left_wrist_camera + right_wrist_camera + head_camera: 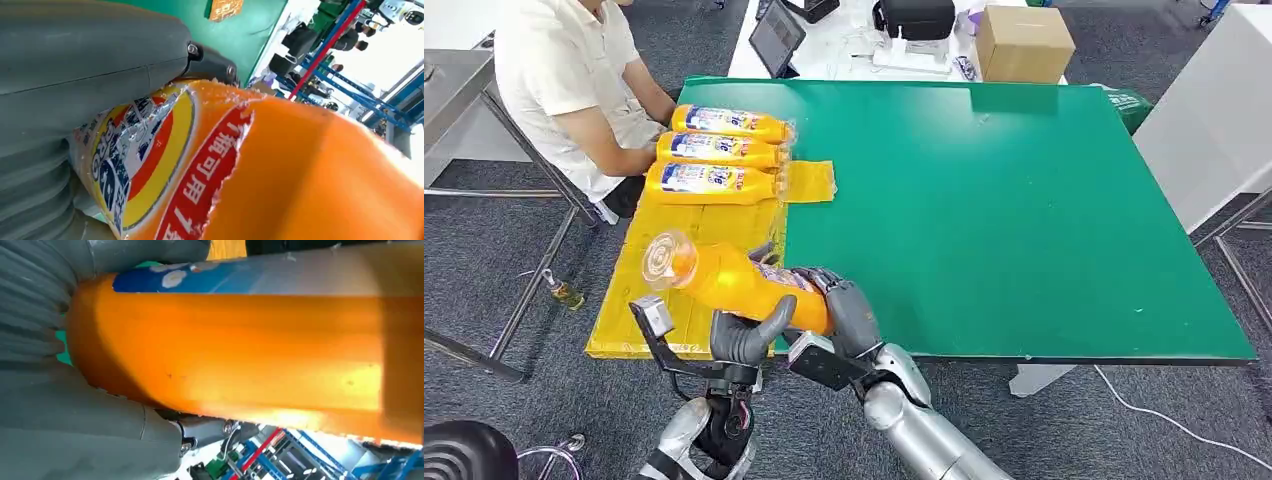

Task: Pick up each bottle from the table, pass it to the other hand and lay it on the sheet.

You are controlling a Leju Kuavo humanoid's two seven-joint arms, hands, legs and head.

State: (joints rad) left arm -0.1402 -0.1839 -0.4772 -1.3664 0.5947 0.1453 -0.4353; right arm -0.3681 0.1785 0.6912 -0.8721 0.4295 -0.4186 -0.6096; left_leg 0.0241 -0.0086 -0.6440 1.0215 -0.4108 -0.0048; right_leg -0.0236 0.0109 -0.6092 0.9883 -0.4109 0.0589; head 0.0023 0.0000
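Note:
An orange bottle with a colourful label is held tilted above the near end of the yellow sheet, its clear cap end pointing left. My left hand grips it from below at mid-body, the thumb wrapped over it. My right hand clasps the base end. The left wrist view has the left hand over the labelled bottle. Close up in the right wrist view, the right hand curls round the bottle. Three more orange bottles lie side by side on the sheet's far end.
The green table stretches out to the right. A seated person leans at the table's far left corner, forearm next to the lying bottles. Behind the table, a cardboard box and a tablet stand on a white desk.

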